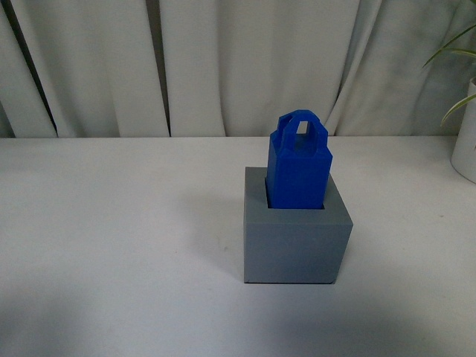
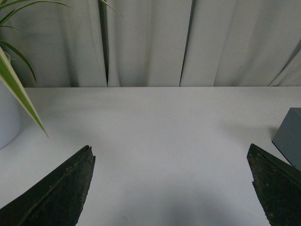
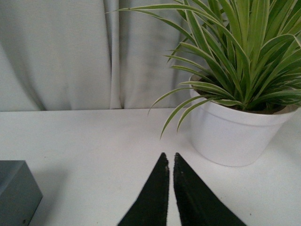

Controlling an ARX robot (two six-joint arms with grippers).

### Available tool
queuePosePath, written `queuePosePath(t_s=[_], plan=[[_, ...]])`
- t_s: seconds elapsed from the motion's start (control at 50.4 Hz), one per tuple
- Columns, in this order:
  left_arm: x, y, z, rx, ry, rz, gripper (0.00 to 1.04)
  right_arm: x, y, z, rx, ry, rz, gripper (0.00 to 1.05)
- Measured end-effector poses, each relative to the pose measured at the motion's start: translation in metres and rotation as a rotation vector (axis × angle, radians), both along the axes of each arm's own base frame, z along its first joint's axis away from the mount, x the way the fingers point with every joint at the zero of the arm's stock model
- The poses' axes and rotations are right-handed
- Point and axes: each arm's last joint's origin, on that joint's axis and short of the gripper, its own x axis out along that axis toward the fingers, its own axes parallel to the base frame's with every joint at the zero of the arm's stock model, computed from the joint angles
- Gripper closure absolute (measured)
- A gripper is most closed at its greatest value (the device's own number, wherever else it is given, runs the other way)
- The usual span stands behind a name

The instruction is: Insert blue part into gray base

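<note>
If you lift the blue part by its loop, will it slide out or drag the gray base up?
Probably slides out: a dark gap shows beside the blue part where it sits in the gray base. It looks like stiff plastic, so the loop should hold without bending.

You have one blue part, one gray base, one desk, one left hand and one right hand. Each view shows one potted plant; the left wrist view shows a different plant from the other two.

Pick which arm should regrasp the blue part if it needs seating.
Left, probably: the left gripper is open with the gray base beside it; the right gripper is shut and would need opening.
</note>
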Motion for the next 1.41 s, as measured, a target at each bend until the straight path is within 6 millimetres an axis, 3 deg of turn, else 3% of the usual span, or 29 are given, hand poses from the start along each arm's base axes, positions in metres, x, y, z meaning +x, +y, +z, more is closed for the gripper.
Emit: queuePosePath(t_s=[0.397, 0.893, 1.408], plan=[[0.000, 0.000, 0.000, 0.000, 0.000, 0.000, 0.06, -0.033, 0.000, -0.017, 0.009, -0.005, 0.001, 1.02], [0.000, 0.000, 0.000, 0.000, 0.000, 0.000, 0.06, -0.056, 0.000, -0.033, 0.010, -0.008, 0.001, 1.02], [0.000, 0.000, 0.000, 0.000, 0.000, 0.000, 0.06, -0.073, 0.000, -0.029, 0.010, -0.023, 0.001, 1.02]])
